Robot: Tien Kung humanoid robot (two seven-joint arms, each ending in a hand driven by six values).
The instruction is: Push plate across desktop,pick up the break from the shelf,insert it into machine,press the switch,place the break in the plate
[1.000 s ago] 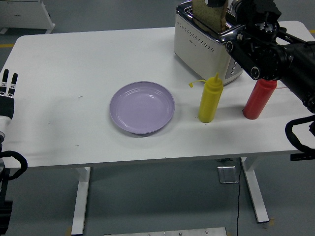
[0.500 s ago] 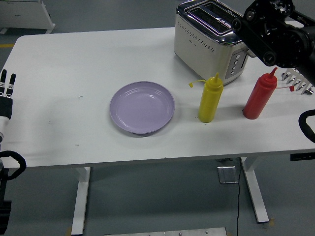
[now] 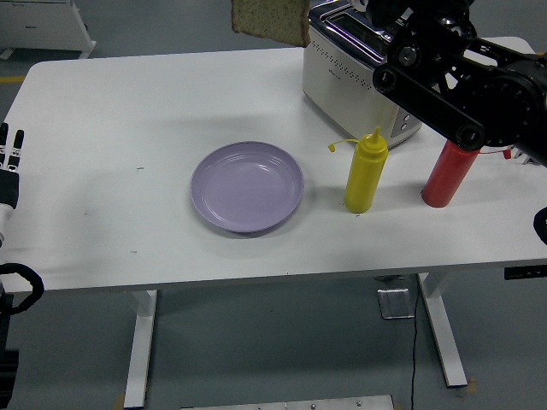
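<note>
Lavender plate (image 3: 247, 186): from the head view I see it flat on the white bench (image 3: 102, 128), near the middle, with nothing on it.
Bread slice (image 3: 271, 20): I see it up in the air at the top edge of the picture, just left of the toaster and clear of its slots, well apart from the plate.
Toaster (image 3: 355, 73): chrome and white, it stands at the far right of the bench; the right arm covers part of its right side.
Right hand (image 3: 386, 10): the black arm comes in from the right and crosses over the toaster to the top edge. The hand is cut off and dark there, so I cannot tell how its fingers sit, nor make out its contact with the bread.
Left hand (image 3: 8, 166): it rests at the left edge of the picture, beside the bench, fingers straight and relaxed with nothing in them.
Yellow squeeze bottle (image 3: 365, 172): upright, just right of the plate and in front of the toaster.
Red squeeze bottle (image 3: 449, 172): upright to the right of the yellow one, its top hidden behind the right arm.
</note>
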